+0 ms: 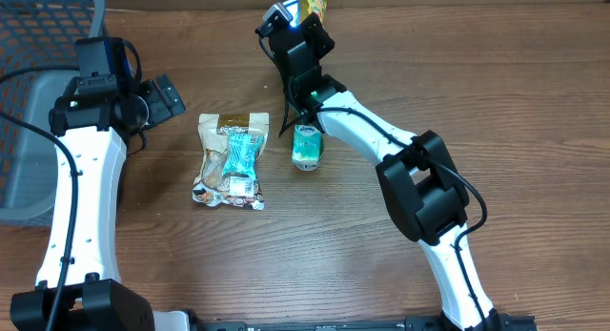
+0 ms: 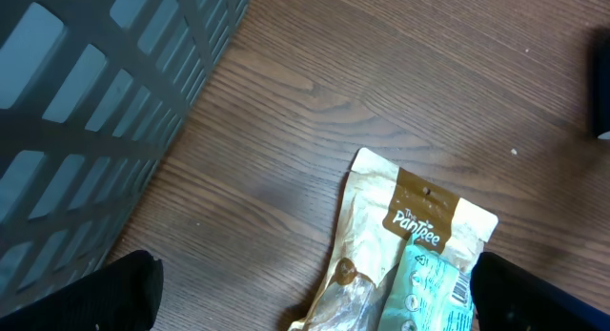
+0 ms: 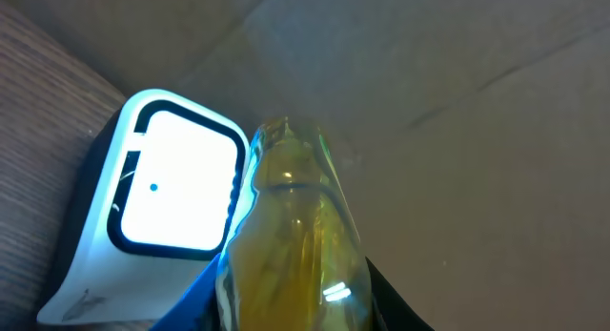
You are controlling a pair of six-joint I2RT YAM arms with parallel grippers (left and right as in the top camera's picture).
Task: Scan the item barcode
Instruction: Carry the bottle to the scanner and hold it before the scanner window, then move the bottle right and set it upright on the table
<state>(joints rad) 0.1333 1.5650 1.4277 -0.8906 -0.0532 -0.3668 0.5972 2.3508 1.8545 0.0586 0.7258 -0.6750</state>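
Observation:
My right gripper (image 1: 311, 24) is shut on the item (image 1: 315, 0), a clear yellow-green bottle-like pack at the far edge of the table. In the right wrist view the item (image 3: 291, 245) stands up between the jaws, just right of the scanner (image 3: 157, 212), whose window glows white. From overhead the scanner (image 1: 276, 13) is a small pale block beside the item. No barcode shows on the item in any view. My left gripper (image 1: 168, 97) hangs open over the table at the left, its black fingertips (image 2: 105, 293) wide apart with nothing held.
A tan snack bag (image 1: 232, 159) with a teal packet (image 1: 240, 152) on it lies mid-table, just right of the left gripper (image 2: 315, 298). A teal pack (image 1: 307, 147) lies near the right arm. A grey mesh basket (image 1: 29, 112) fills the left edge.

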